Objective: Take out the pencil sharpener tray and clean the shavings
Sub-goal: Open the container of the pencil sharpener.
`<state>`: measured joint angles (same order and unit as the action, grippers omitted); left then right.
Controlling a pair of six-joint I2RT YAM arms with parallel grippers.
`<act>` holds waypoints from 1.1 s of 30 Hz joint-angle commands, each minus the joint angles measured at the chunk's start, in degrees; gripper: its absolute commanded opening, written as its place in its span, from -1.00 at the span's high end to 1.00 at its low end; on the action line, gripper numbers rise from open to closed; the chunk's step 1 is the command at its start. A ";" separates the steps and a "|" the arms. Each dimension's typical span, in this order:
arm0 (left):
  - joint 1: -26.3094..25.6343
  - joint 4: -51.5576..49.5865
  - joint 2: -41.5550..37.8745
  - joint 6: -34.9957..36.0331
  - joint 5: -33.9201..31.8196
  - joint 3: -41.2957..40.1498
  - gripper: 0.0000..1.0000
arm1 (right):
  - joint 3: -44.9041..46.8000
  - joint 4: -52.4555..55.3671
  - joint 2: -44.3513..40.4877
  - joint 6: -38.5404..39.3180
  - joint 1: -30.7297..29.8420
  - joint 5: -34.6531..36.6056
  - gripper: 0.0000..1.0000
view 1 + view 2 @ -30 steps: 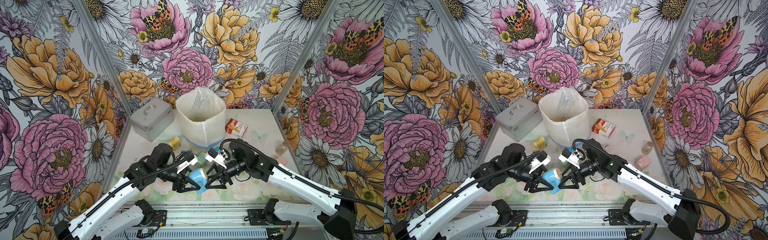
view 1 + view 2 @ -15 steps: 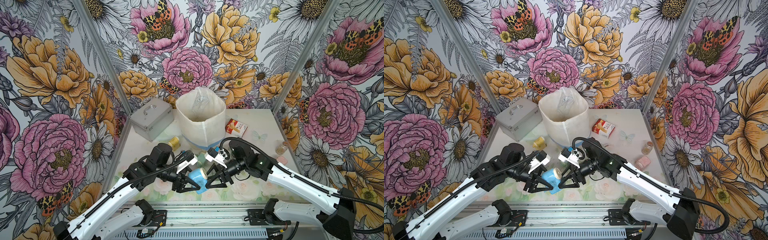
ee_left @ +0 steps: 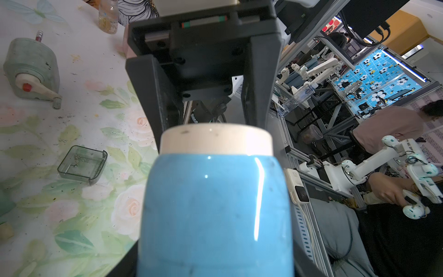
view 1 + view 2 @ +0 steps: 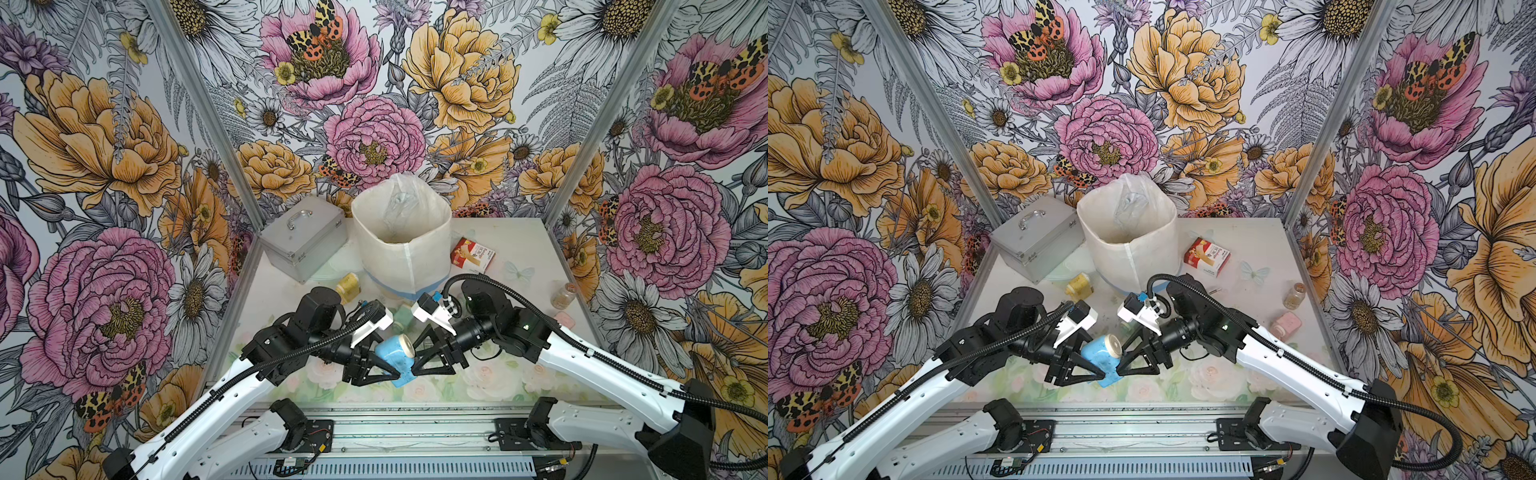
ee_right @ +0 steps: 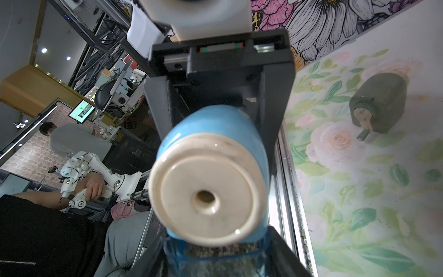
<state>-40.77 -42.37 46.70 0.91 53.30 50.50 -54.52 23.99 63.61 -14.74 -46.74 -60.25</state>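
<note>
A blue pencil sharpener [image 4: 390, 353] [image 4: 1096, 353] with a cream front face [image 5: 206, 189] hangs above the table's front edge. My left gripper [image 4: 384, 365] [image 4: 1092, 368] is shut on its body [image 3: 215, 206]. From the opposite side my right gripper [image 4: 415, 361] [image 4: 1121, 361] is shut on the translucent blue tray [image 5: 215, 260] under the cream face, one finger pressed against each side. Through the tray wall I see brownish shavings [image 5: 215, 250]. My left fingertips are hidden behind the blue body in the left wrist view.
A green sharpener [image 3: 31, 67] [image 5: 381, 103] and a clear green tray [image 3: 82, 164] with flecks lie on the flowered table. A white lined bin [image 4: 401, 245], metal case [image 4: 303, 237], red box [image 4: 473, 253], yellow spool [image 4: 348, 284] and small jar [image 4: 563, 295] stand behind.
My right gripper has closed from a wider opening onto the tray end of the blue sharpener. The left arm and the sharpener have barely moved.
</note>
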 commanded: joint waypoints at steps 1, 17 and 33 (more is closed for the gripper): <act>0.00 0.30 -2.22 2.52 -0.32 -0.14 1.00 | -1.79 0.28 -2.26 -1.96 2.37 -2.07 0.28; 2.40 -0.34 -1.78 2.96 -0.50 0.48 1.00 | -1.40 1.24 -4.29 -2.31 6.08 0.53 0.32; 6.22 -2.02 -3.06 4.26 -1.44 1.69 1.00 | -1.80 2.03 -4.20 -1.87 9.79 3.36 0.34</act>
<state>-35.35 -44.16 44.77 3.42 52.07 50.57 -54.57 26.17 59.81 -16.49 -37.67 -58.08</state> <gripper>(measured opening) 0.606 0.585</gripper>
